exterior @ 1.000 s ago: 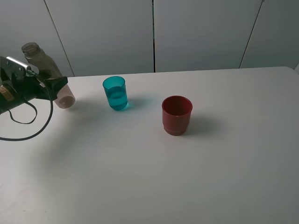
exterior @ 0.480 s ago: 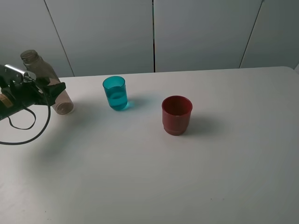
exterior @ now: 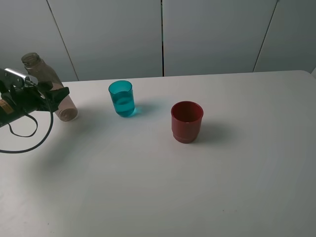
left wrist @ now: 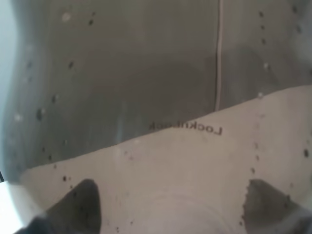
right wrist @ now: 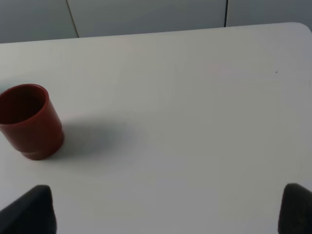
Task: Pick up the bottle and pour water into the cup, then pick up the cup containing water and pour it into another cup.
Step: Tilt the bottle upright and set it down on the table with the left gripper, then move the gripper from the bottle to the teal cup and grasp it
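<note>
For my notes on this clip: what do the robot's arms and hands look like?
The left arm is black, with a silver plate on top, a yellowish label and a thin black cable looping below. The left hand has dark grey fingertips with toothed edges. Of the right hand only two dark tips show.

Only readable text: "Lockn…" in small dark letters on the bottle [left wrist: 161, 97] wall, seen up close from my left wrist. The letters beside it on the bottle are smeared and illegible.
</note>
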`<state>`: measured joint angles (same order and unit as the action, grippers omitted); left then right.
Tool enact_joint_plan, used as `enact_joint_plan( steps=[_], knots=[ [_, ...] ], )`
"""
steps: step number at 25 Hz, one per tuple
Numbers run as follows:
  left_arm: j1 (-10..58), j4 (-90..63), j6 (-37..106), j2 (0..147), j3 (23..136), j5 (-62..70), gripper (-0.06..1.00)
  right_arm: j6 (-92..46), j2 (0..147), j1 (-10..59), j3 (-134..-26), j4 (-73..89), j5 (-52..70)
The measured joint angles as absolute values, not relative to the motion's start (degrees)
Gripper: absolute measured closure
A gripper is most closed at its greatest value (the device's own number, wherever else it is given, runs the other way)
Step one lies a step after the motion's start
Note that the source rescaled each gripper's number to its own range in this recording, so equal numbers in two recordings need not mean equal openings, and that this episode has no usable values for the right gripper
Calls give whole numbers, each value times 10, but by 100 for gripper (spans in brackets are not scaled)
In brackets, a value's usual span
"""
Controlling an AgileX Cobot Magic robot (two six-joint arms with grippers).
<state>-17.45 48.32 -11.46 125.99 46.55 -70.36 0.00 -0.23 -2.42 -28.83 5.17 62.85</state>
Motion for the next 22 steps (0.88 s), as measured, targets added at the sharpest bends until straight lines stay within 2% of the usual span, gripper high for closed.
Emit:
enact_joint_plan(
  steps=[1,2,3,7,22],
  knots=[
    [-175,483,-115,1260,466,-702,39,0,-2,-24,-288,52,628],
    [-175,484,-117,1260,466,-698,16,0,-2,-24,-288,52,628],
    [-175,486,-118,1259,466,-695,8,0,-2,-24,-288,52,628],
    [-175,489,-123,1238,466,-693,2,0,-2,-24,-288,52,628],
    [-175,498,-148,1117,464,-693,0,0,-2,-24,-288,52,628]
  ],
)
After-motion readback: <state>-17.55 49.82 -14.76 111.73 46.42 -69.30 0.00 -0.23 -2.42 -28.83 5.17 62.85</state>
